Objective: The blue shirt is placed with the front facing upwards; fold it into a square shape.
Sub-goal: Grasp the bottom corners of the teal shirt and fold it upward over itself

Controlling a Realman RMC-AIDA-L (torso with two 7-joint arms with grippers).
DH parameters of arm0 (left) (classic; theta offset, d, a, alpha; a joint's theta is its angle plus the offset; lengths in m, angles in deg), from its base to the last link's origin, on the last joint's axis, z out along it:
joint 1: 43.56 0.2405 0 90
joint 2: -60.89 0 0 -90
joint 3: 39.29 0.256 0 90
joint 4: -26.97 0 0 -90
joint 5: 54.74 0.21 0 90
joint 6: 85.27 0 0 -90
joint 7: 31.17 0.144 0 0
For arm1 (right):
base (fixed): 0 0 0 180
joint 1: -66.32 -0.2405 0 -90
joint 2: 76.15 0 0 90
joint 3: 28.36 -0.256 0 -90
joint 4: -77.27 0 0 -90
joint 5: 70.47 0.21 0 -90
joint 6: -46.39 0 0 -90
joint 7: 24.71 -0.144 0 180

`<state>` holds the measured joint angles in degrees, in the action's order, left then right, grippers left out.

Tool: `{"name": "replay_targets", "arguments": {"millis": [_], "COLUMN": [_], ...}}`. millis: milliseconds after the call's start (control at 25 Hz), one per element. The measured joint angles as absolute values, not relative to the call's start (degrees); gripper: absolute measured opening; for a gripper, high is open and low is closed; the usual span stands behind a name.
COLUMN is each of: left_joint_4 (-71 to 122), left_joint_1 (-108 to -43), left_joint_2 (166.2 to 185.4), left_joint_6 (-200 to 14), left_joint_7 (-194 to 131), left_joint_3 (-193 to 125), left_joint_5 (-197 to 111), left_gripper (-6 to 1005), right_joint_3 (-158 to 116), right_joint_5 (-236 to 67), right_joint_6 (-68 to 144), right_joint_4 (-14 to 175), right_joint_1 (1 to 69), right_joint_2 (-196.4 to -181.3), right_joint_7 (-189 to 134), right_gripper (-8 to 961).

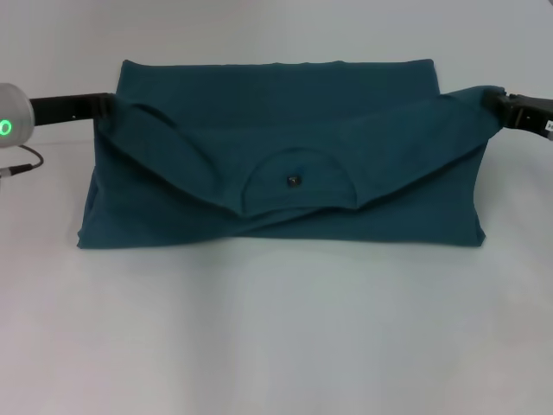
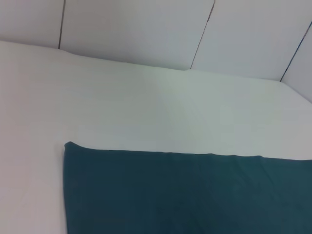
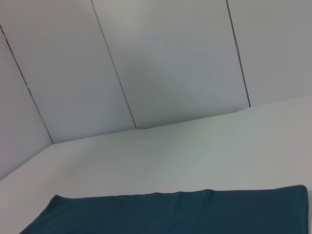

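The blue shirt (image 1: 276,130) lies across the white table (image 1: 276,328) as a wide band. Its collar end is turned over toward me, with the round neckline and small dark label (image 1: 294,180) showing in the middle. My left gripper (image 1: 107,107) holds the left corner of that turned-over layer well above the table. My right gripper (image 1: 496,97) holds the right corner the same way, so the cloth sags between them. The flat far edge of the shirt (image 2: 185,195) shows in the left wrist view, and the shirt (image 3: 170,212) shows again in the right wrist view.
A rounded grey arm part with a green light (image 1: 9,125) and a thin cable (image 1: 22,164) sit at the left edge. White wall panels (image 3: 170,63) rise behind the table's far side.
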<state>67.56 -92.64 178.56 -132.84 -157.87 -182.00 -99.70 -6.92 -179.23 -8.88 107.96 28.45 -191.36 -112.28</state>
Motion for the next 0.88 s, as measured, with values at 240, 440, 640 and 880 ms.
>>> {"name": "replay_targets", "arguments": {"millis": [240,440,640,880], "left_joint_4": [67.4,66.9,65.5,65.0], "left_joint_1": [-92.4,-92.4,-92.6,-92.9], "left_joint_2": [179.72,180.3,180.75,181.57], "left_joint_6": [-128.9,-126.7,-124.4,-121.8], "left_joint_7": [-157.8,-157.5,-156.6,-155.5], "left_joint_3": [-179.3,-178.3,-178.2,-177.0], "left_joint_5": [-99.7,-99.7,-99.7,-99.7], "left_gripper": [40,41,41,42], "right_joint_3": [-6.9,-6.9,-6.9,-6.9], "right_joint_5": [-179.2,-179.2,-178.9,-177.4], "right_joint_6": [-7.4,-5.4,-2.6,-0.7], "right_joint_4": [106.1,105.2,104.3,103.2], "right_joint_1": [28.0,27.3,26.7,26.4], "right_joint_2": [-191.5,-192.09,-192.54,-192.63], "right_joint_7": [-110.4,-108.4,-106.1,-103.5], "right_gripper": [35,35,34,37]}}
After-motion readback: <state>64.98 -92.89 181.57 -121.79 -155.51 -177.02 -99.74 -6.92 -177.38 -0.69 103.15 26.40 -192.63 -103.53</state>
